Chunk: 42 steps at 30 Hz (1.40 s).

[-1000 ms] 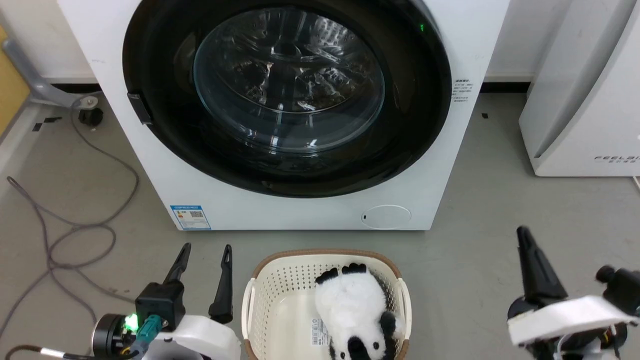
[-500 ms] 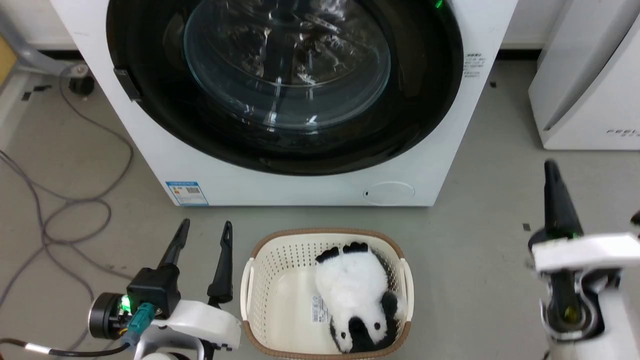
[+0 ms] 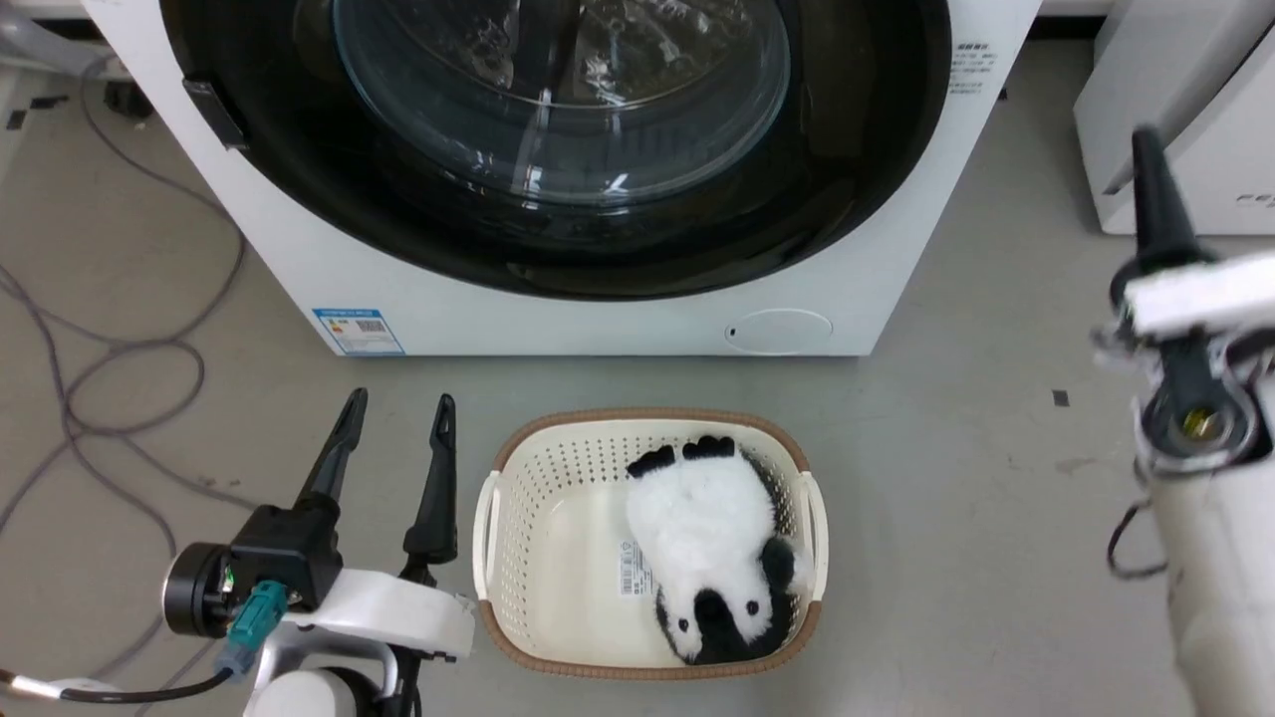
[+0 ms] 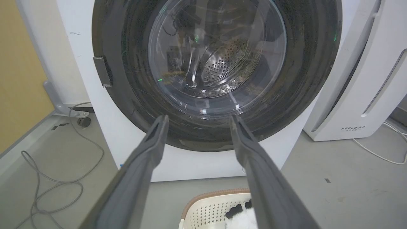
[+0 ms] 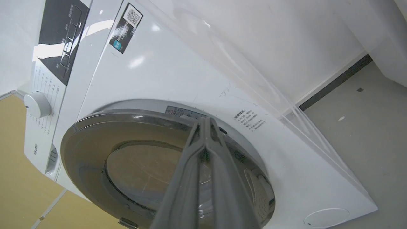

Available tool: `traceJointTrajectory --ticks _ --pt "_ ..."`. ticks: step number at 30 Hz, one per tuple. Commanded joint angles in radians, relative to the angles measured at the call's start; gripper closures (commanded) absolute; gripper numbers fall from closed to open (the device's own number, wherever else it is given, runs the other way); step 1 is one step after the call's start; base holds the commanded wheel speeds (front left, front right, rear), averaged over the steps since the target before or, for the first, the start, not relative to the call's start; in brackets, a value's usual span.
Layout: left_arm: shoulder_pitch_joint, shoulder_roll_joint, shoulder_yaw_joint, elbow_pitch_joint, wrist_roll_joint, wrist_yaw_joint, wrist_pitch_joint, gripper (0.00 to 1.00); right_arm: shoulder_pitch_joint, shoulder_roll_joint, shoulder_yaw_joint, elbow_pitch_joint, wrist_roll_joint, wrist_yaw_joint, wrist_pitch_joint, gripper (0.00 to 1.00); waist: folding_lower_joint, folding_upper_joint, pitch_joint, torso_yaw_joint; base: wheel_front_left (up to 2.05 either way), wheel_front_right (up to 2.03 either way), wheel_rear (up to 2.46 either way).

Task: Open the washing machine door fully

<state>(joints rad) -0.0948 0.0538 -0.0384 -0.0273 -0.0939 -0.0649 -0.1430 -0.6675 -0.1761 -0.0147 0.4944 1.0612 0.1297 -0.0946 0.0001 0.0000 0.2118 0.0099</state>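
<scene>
In front of the washing machine door (image 3: pixel 563 110) (closed), right fingers (image 5: pixel 187 178) meet.

The grey floor (image 3: pixel 976 478) carries the white washing machine (image 3: pixel 598 324), a cream laundry basket (image 3: pixel 647 413) just before it, loose grey cables (image 3: pixel 139 345) looping at the left, and a white FEELBIRD appliance (image 4: pixel 365 79) at the right.

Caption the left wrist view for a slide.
Open left gripper faces the closed washing machine door, perforated drum visible through its glass, laundry basket rim below.
</scene>
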Motion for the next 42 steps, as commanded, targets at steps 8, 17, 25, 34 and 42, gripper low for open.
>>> traceJointTrajectory --ticks 8,17,25,34,42 --pt "-0.041 0.01 0.001 -0.022 -0.018 -0.014 -0.024 0.0 -0.258 -0.075 0.091 0.186 0.104 0.001 0.074 1.0 -0.0001 0.0 0.045 0.005 0.0 0.0 0.0" --pt "-0.063 0.016 0.005 -0.041 -0.032 -0.025 -0.043 0.0 -0.543 -0.112 0.248 0.391 0.13 0.001 0.238 1.0 -0.0001 0.0 0.096 0.009 0.0 0.0 0.0" --pt "-0.079 0.018 0.009 -0.048 -0.043 -0.034 -0.06 0.0 -0.73 -0.104 0.371 0.5 0.15 0.001 0.383 1.0 -0.0001 0.0 0.136 0.008 0.0 0.0 0.0" --pt "-0.108 0.019 0.008 -0.051 -0.057 -0.044 -0.079 0.0 -0.879 -0.066 0.484 0.597 0.19 0.001 0.485 1.0 -0.0001 0.0 0.191 0.009 0.0 0.0 0.0" --pt "-0.132 0.018 0.002 -0.055 -0.072 -0.053 -0.095 0.0 -0.988 -0.055 0.553 0.68 0.252 0.001 0.574 1.0 -0.0001 0.0 0.232 0.019 0.0 0.0 0.0"
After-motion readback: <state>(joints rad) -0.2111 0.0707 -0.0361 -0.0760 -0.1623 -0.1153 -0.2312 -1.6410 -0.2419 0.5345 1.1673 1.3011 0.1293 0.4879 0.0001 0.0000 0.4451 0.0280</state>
